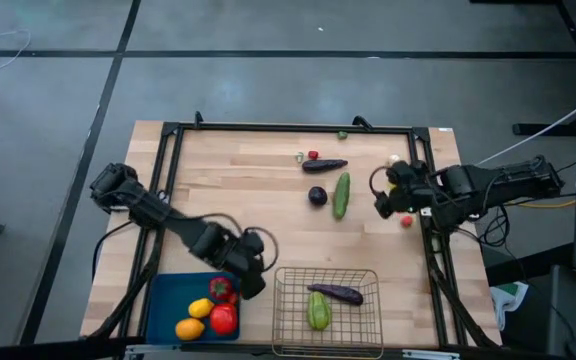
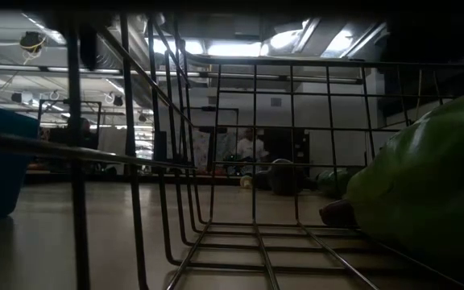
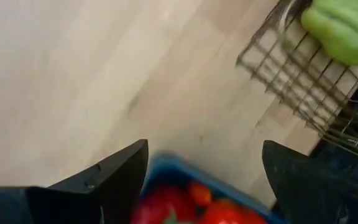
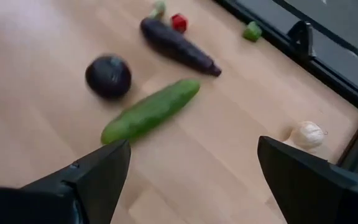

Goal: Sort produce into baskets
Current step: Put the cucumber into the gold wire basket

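My left gripper [image 1: 252, 284] [image 3: 205, 149] hangs open above the far right corner of the blue tray [image 1: 166, 300], which holds a yellow lemon [image 1: 200, 308], an orange [image 1: 189, 328] and red ones [image 3: 166, 208]. The wire basket [image 1: 290, 322] holds a purple eggplant [image 1: 336, 293] and a green pepper [image 1: 318, 312] [image 3: 344, 28]. My right gripper [image 1: 381, 201] [image 4: 192, 143] stands open above the table's right side, near a cucumber [image 4: 151, 111], a round purple eggplant [image 4: 108, 76], a long eggplant [image 4: 176, 45] and a garlic [image 4: 307, 134], all lying on the wood.
A small red piece [image 1: 313, 155] and a small green piece [image 1: 342, 134] lie near the far edge; another small red one [image 1: 406, 221] lies by the right rail. A black frame [image 1: 268, 127] borders the table. Bare wood [image 1: 228, 190] spreads across the left middle.
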